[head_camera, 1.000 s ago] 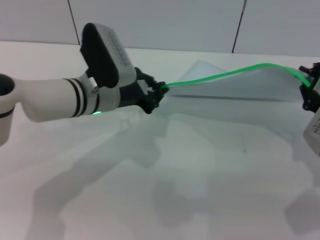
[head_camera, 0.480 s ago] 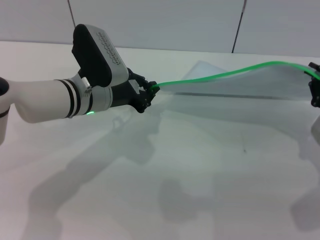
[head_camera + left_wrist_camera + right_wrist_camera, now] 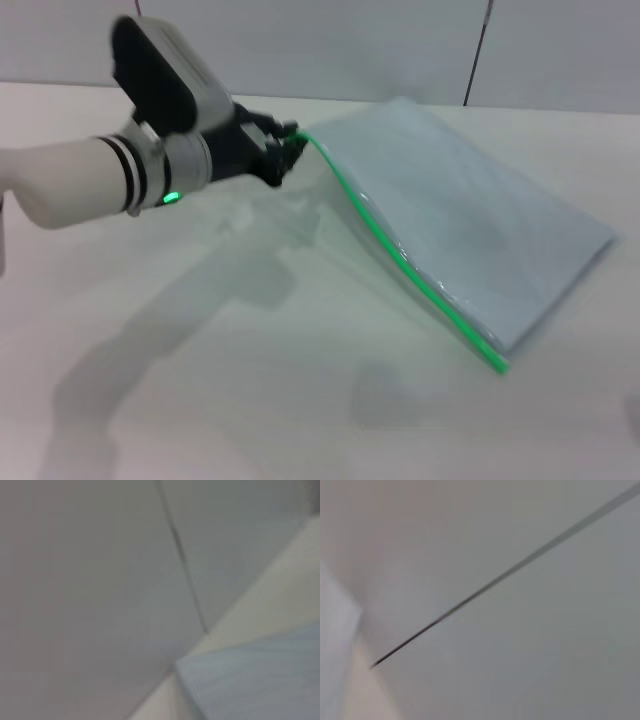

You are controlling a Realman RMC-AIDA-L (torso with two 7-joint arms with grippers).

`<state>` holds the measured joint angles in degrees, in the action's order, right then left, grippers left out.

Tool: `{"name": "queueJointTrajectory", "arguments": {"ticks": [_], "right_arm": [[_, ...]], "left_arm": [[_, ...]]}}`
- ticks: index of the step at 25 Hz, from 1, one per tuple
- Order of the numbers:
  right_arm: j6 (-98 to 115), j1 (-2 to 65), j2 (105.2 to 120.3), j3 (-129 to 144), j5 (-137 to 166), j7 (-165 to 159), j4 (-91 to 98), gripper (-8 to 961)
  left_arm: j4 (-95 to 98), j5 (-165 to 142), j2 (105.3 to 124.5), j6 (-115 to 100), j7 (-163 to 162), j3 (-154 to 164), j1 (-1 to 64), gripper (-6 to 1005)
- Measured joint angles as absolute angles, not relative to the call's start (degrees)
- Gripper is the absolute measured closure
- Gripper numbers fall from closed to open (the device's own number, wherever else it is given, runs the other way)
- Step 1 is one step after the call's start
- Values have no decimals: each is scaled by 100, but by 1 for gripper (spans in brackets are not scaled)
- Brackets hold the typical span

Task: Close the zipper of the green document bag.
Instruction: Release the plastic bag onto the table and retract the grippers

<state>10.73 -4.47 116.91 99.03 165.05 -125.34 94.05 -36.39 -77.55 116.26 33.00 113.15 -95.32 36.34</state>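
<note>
Left gripper (image 3: 287, 148) just left of centre (image 3: 250, 400), jaws pinched on the end of the zipper (image 3: 400, 262), lifting that corner. Green document bag (image 3: 480, 220) lies right of centre, green strip along its near-left long edge. Right gripper out of view; jaw state cannot be told.

Bare table (image 3: 250, 400) nearside; green document bag (image 3: 480, 230) seemingly fills far right.

One green document bag (image 3: 480, 215) with one zipper (image 3: 400, 255) — and one gripper (image 3: 288, 148) in view — on one table (image 3: 250, 400).
</note>
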Motion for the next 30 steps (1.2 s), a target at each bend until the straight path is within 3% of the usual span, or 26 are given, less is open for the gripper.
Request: {"name": "queueJointTrajectory", "arguments": {"ticks": [1,5,9,20,30], "right_arm": [[909,-472,11693,9865,16455,-12719,9400,891],[-177,-522,11690,9923,15931,-13690,9063,736],[-1548,-350,11668,10356,14942,-14028,8290,537],[-2688,272,11619,11083,13832,-14115,7196,538],[-4222,1086,11610,11347,13256,-15607,5210,539]], "left_arm": [[-3640,-7609,11626,3308,11317,-9620,3632,835],[-3642,-7075,11627,3528,11378,-9917,3633,826],[-3635,-6082,11634,4192,11868,-9968,3603,664],[-3514,-4810,11663,4949,12719,-9967,3354,260],[-3541,-2581,11725,5570,14841,-9538,2512,296]]}}
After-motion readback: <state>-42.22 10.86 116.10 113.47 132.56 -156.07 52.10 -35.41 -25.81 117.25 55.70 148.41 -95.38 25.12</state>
